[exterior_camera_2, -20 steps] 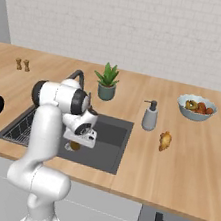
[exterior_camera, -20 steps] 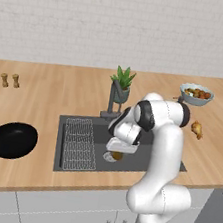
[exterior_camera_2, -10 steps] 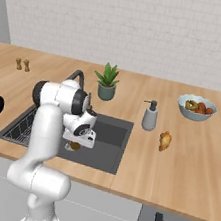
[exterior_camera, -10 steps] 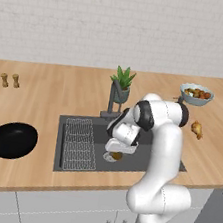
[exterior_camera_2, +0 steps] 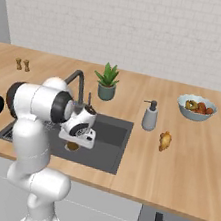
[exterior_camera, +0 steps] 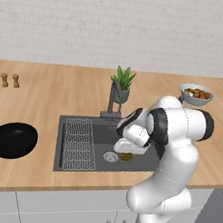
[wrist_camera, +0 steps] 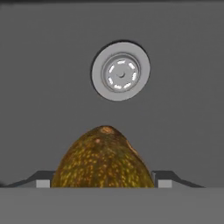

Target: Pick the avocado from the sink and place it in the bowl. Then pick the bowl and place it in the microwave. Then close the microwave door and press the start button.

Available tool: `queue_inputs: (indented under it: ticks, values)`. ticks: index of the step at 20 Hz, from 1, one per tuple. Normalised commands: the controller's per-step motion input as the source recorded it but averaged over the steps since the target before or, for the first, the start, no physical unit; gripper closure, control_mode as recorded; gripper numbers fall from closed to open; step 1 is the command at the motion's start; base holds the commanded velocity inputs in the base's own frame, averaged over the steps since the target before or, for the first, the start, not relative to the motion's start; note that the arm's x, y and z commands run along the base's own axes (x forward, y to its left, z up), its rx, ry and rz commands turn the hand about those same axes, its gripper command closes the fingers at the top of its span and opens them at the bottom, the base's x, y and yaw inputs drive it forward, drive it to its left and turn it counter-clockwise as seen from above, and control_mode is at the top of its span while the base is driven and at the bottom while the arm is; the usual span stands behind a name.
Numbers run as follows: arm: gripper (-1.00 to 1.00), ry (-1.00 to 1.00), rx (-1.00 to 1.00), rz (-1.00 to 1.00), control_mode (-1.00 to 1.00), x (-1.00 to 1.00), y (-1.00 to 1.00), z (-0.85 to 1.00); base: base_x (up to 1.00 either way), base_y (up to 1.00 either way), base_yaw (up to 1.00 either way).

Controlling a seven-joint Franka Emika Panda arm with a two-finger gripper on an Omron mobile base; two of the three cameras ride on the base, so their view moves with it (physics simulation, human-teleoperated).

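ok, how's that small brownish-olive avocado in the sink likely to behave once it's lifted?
The small rounded brownish-olive avocado looks firm, so it probably holds its shape. Its egg-like curve tapers toward the silver drain, so it may squirt out between the tool's fingers. Released on the flat dark grey sink floor, it would likely roll.

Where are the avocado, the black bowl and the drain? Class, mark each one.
avocado [wrist_camera: 103,159], hand view, middle of its speckled skin
bowl [exterior_camera: 12,139], left base view, centre of its black inside
drain [wrist_camera: 120,71], hand view, centre of the silver ring
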Motion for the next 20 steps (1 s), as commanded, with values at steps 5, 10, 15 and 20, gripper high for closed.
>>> queue_inputs:
  ticks: [5,10,15,20]
  values:
    - [1.00,0.00,0.00,-0.01,-1.00,-0.44,-0.50,1.00,0.00,0.00,0.00]
    - [1.00,0.05,0.04,-0.05,-1.00,-0.32,-0.49,1.00,0.00,0.00,0.00]
    - [1.00,0.09,0.07,-0.05,-1.00,-0.51,-0.14,1.00,0.00,0.00,0.00]
    - [1.00,-0.02,0.00,0.00,-1.00,-0.63,0.29,0.79,0.00,0.00,0.00]
